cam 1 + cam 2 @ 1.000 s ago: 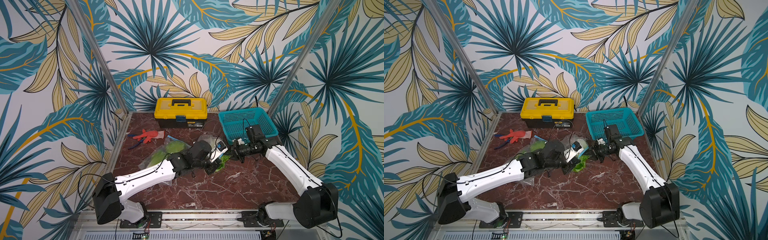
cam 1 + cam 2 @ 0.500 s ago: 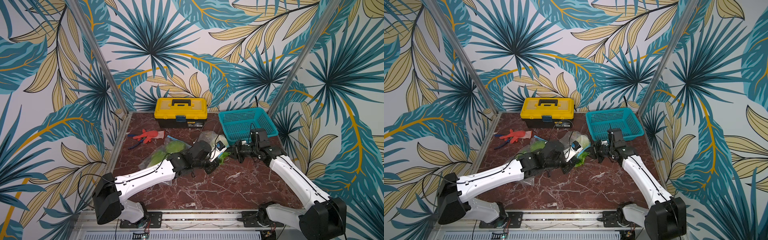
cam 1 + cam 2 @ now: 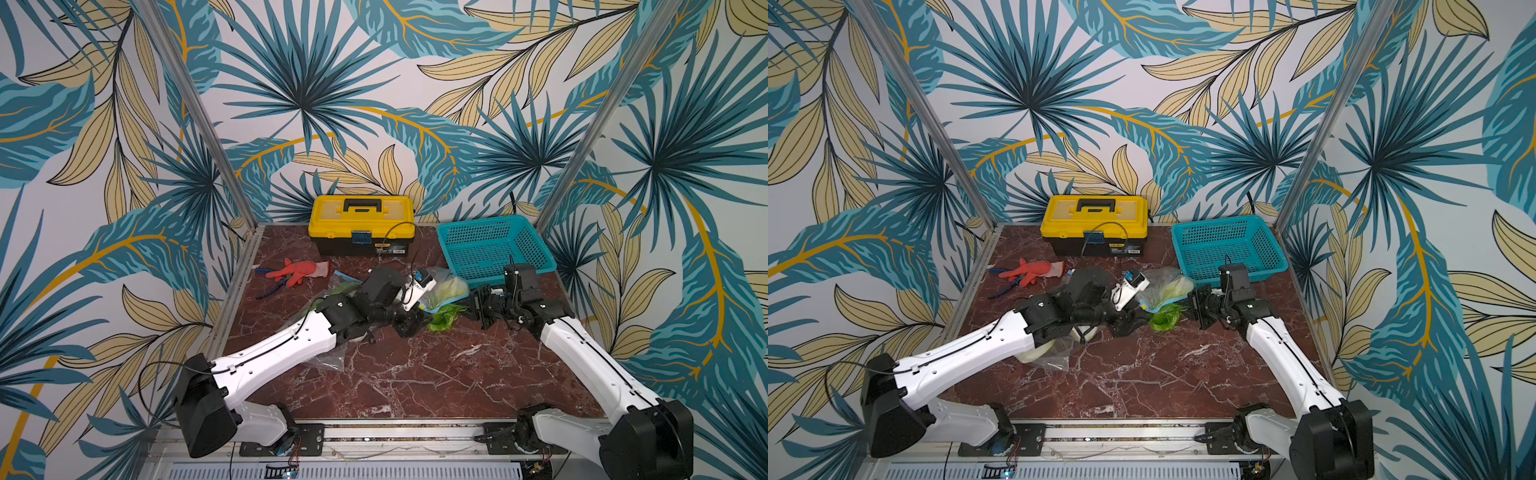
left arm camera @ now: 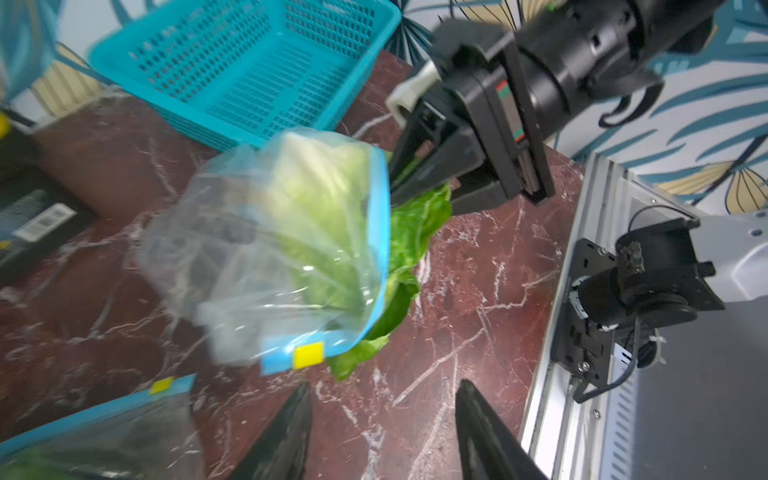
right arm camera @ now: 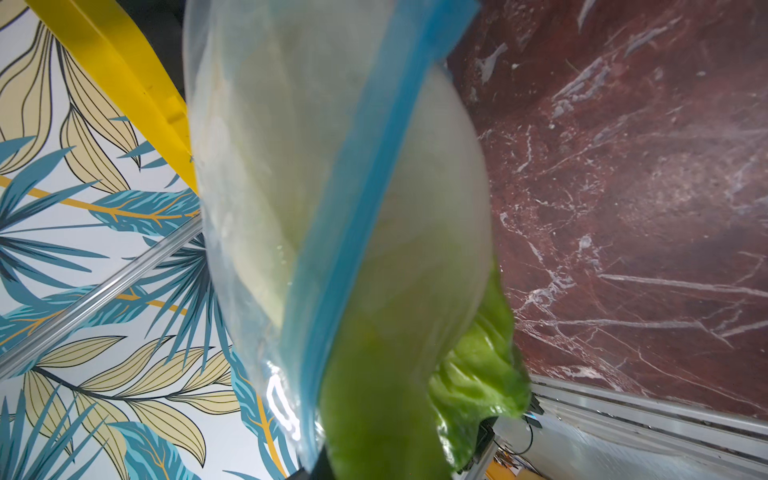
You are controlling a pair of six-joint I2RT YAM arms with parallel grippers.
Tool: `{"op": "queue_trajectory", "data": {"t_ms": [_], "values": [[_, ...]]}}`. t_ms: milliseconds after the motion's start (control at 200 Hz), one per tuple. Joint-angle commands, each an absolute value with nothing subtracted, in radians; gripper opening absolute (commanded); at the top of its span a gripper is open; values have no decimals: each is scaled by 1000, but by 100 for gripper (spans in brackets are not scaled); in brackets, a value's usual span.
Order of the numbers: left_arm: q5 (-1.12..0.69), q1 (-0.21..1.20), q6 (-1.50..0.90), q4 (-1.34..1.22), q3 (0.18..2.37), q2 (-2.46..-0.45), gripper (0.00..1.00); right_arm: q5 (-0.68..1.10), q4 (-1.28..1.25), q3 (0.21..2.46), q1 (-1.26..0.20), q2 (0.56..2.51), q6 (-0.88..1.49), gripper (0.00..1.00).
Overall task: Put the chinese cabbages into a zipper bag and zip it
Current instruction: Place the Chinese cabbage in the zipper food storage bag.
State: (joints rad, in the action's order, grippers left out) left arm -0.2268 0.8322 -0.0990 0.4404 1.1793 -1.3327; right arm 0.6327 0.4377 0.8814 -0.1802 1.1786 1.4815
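Left fingers (image 4: 286, 432) parted — cabbage (image 4: 415, 232) overhangs bag (image 4: 232, 249) edge.

No legible text anywhere: the yellow toolbox (image 3: 360, 216) carries a pale label (image 3: 388, 249) low on its black front, seen in both top views, and the left wrist view shows it as a barcode sticker (image 4: 45, 219), its bars and print too blurred to read.

Layout on the surface (image 3: 415, 374)
Toolbox (image 3: 360, 226) at back edge, basket (image 3: 490, 249) in back right corner, cabbage (image 3: 444, 318) partly in zipper bag (image 3: 446, 286) just before it.
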Motion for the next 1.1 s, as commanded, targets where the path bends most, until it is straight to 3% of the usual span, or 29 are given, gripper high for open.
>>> {"op": "queue_trajectory", "data": {"t_ms": [0,105,225,295,350,390,481,566,691,1096], "values": [[-277,755,-216,378,1110,-1278,63,612,408,901,-173,1189,1479,0],[-350,758,-258,361,1121,-1331,64,617,391,887,-170,1190,1491,0],[-201,787,-102,355,1098,-1351,62,618,397,881,-164,1187,1485,0],[-149,748,-74,342,1082,-1358,46,623,403,881,-161,1186,1477,0],[-285,665,-201,343,1108,-1375,31,620,427,889,-161,1187,1459,0],[-415,618,-330,343,1140,-1396,27,615,441,892,-161,1186,1450,0],[-610,602,-581,319,1175,-1445,31,613,437,888,-161,1187,1448,0],[-674,621,-784,185,1118,-1446,36,608,438,888,-161,1188,1440,0],[-615,666,-920,75,1057,-1435,44,606,427,879,-161,1188,1437,0],[-493,674,-999,25,1037,-1507,47,612,367,837,-162,1177,1466,0]]}}
